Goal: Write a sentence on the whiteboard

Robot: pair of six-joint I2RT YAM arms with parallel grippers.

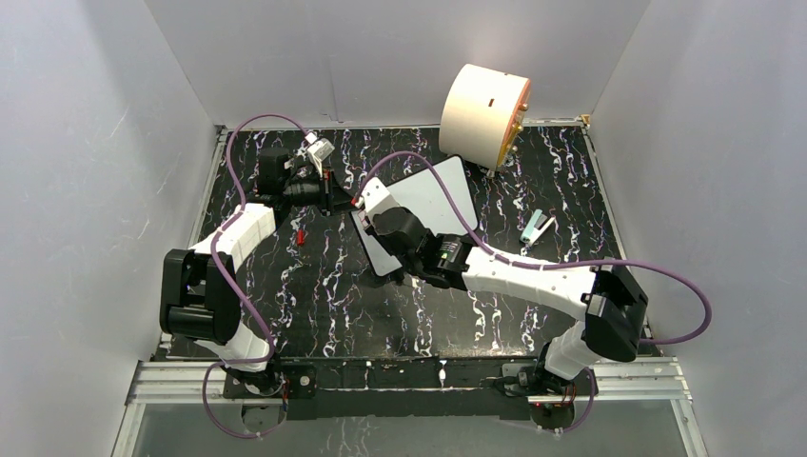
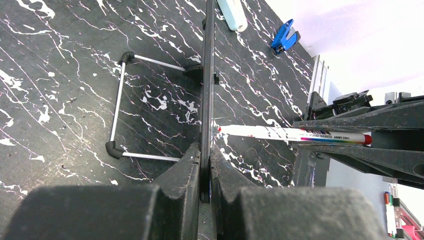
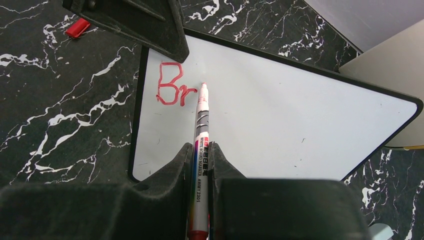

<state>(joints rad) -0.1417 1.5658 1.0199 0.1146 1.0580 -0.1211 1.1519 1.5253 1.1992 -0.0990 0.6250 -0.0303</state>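
Observation:
The whiteboard (image 1: 433,200) stands tilted on the black marbled table. In the right wrist view its white face (image 3: 280,115) carries the sentence as the red letters "Br" (image 3: 170,85) at the upper left corner. My right gripper (image 3: 201,146) is shut on a whiteboard marker (image 3: 201,125), whose red tip sits on the board just right of the "r". My left gripper (image 2: 205,147) is shut on the board's thin black edge (image 2: 207,75), seen end-on. From above, the left gripper (image 1: 347,202) and the right gripper (image 1: 381,221) meet at the board's left corner.
A big cream cylinder (image 1: 483,112) lies behind the board. A red marker cap (image 1: 300,236) lies left of it. A pale green and white object (image 1: 538,227) rests on the table to the right. A blue clip (image 2: 284,37) and the board's wire stand (image 2: 120,110) show in the left wrist view.

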